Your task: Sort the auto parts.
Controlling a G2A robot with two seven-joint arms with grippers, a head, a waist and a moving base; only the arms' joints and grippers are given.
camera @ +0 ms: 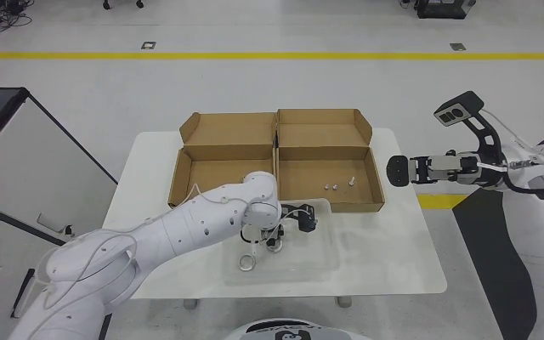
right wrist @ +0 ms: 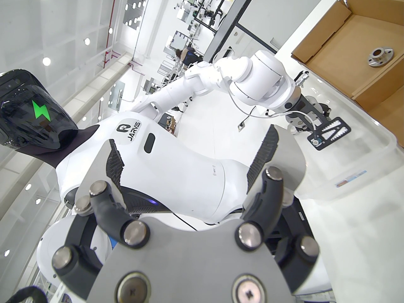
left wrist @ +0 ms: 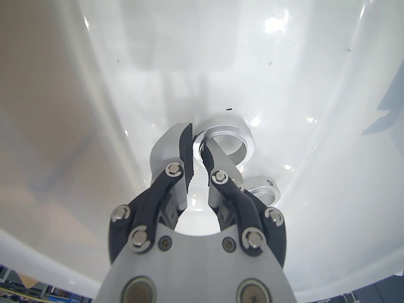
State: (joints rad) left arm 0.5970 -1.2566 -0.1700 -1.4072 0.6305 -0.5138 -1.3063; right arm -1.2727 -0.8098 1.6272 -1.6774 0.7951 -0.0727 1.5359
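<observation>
My left gripper (left wrist: 195, 141) is down inside the clear plastic tray (camera: 321, 259) at the table's front middle. It is shut on the wall of a silver metal ring (left wrist: 235, 135), one finger inside the bore and one outside. A second silver ring (left wrist: 266, 190) lies just behind that finger. From above, the left gripper (camera: 270, 241) hangs over the tray, and another ring (camera: 246, 263) lies nearby. My right gripper (right wrist: 191, 141) is open and holds nothing. It hovers off the table's right side (camera: 396, 169).
Two open cardboard boxes stand side by side behind the tray. The left box (camera: 183, 174) holds a flanged metal piece. The right box (camera: 374, 183) holds small metal parts (camera: 349, 179), all of them bolt-like. White table surface lies to the right of the tray.
</observation>
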